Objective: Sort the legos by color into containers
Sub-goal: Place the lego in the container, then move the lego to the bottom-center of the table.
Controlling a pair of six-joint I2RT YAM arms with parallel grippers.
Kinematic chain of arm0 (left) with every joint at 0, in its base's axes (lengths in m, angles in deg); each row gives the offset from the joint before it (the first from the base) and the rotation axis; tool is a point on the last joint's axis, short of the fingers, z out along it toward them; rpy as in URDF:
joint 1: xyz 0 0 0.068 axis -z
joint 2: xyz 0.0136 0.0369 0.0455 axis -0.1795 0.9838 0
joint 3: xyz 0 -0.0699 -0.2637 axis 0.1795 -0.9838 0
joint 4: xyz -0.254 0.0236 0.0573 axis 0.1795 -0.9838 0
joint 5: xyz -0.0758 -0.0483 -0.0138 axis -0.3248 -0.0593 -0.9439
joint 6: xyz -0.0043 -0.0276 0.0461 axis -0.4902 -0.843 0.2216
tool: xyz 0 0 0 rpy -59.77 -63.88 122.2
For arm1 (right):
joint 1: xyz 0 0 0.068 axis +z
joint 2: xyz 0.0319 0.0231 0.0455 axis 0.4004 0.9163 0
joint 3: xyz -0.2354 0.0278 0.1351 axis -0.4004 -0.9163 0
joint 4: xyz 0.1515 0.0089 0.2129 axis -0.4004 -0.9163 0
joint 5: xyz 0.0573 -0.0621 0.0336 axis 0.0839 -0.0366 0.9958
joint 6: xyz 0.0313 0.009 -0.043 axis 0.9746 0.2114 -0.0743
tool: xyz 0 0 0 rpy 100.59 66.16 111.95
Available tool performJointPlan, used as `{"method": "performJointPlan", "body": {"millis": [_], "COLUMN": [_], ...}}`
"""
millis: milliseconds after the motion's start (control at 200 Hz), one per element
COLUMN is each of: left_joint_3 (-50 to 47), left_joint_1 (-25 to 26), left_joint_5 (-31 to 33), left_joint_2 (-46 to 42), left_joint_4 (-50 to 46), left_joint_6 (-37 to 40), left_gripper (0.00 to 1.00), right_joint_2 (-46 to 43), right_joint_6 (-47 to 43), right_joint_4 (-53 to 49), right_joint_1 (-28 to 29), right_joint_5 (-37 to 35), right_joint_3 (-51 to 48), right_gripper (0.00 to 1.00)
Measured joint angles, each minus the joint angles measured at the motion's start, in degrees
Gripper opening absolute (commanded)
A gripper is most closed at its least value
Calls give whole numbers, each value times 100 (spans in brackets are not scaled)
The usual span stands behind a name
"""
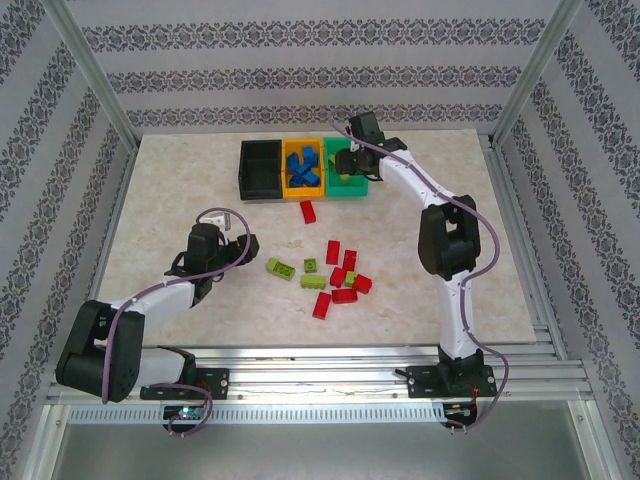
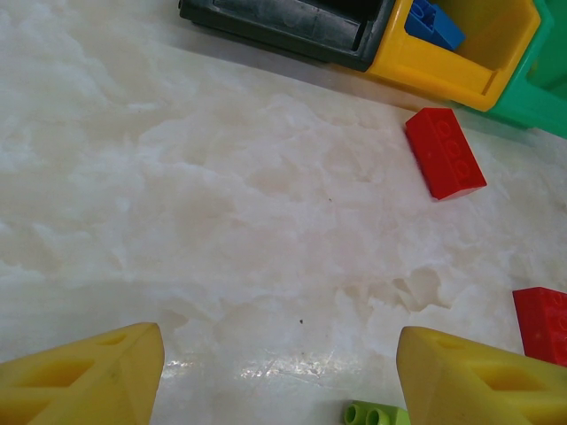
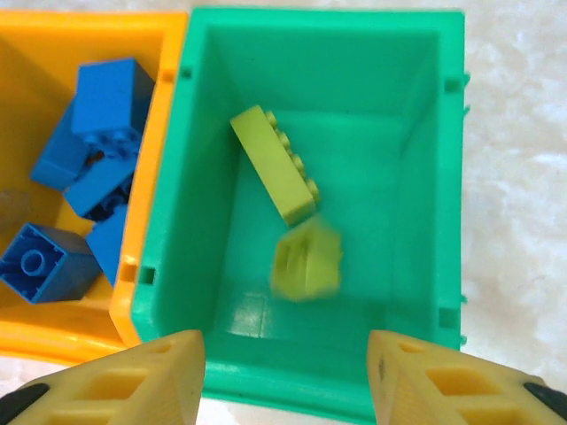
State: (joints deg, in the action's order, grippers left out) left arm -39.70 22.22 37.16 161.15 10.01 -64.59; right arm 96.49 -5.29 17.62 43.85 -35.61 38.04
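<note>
Three bins stand in a row at the back: black, orange-yellow with several blue bricks, and teal. My right gripper hangs open above the teal bin. Below it a blurred lime brick is loose in the air inside the bin, next to a long lime brick lying there. My left gripper is open and empty over bare table, with a lime brick by its right finger. Several red bricks and lime bricks lie mid-table.
A single red brick lies just in front of the orange-yellow bin, also in the left wrist view. The marble tabletop is framed by aluminium rails, with patterned walls on three sides. The black bin looks empty.
</note>
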Motion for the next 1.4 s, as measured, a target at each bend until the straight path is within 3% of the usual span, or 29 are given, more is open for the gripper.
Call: {"method": "performJointPlan", "body": {"millis": [180, 445, 700, 1039, 1404], "left_joint_3": [0, 2, 2, 2, 2], "left_joint_1": [0, 0, 0, 0, 0], "left_joint_5": [-9, -90, -127, -138, -138], "left_joint_2": [0, 2, 26, 50, 50], "left_joint_4": [-2, 0, 0, 0, 0], "left_joint_6": [0, 0, -2, -11, -24], "left_gripper": [70, 70, 70, 71, 71], "right_joint_2": [-424, -2063, -3195, -3268, -2780], "right_joint_6": [33, 275, 575, 590, 417], "right_joint_4": [177, 258, -20, -713, -1058], "right_joint_1": [210, 699, 1158, 1860, 1904], "right_joint_5": [85, 144, 192, 273, 125], "right_joint_3": [-1172, -3602, -4896, -5219, -4769], "right_gripper": [52, 50, 48, 48, 48]}}
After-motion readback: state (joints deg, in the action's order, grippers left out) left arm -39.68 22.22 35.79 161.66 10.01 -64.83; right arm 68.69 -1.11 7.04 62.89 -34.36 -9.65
